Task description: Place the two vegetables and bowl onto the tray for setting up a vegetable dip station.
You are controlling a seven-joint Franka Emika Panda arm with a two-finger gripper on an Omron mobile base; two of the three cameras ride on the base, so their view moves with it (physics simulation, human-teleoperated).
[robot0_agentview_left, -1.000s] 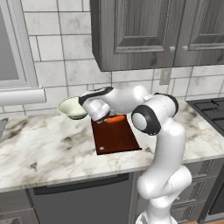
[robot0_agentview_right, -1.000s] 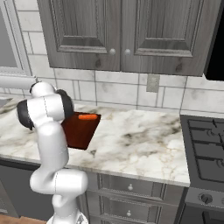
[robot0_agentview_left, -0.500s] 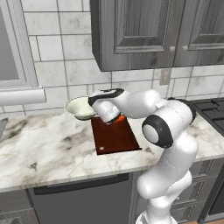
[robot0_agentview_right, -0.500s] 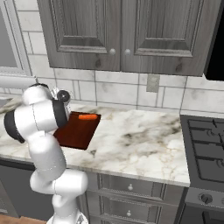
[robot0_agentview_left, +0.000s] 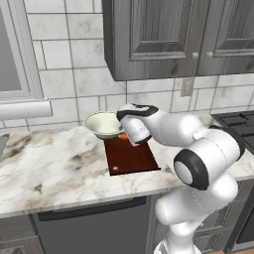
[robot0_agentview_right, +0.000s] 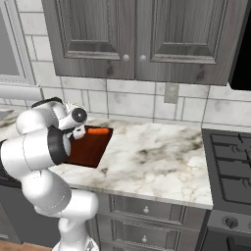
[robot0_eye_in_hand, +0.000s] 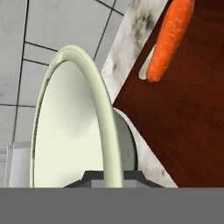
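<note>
Hand [robot0_agentview_left: 122, 130] gripping bowl [robot0_agentview_left: 101, 124] rim, prob.

A white marble surface [robot0_agentview_left: 54, 168] with grey and brown veins runs along the wall. Behind it stands a backsplash [robot0_agentview_left: 69, 64] of pale rectangular tiles with dark grout. Grey wood upper cabinets [robot0_agentview_right: 137, 34] with raised panels and small round knobs hang above. A grey wall outlet [robot0_agentview_right: 171, 92] sits in the tiles under them. At the right lies a black gas stove [robot0_agentview_right: 230, 157] with grates and a knob on its front. Below the surface are grey drawers [robot0_agentview_right: 147, 211] with knobs and a dark appliance front [robot0_agentview_left: 94, 230]. At the far left a pale window frame [robot0_agentview_left: 20, 74] and sill show. The light is soft and even.
</note>
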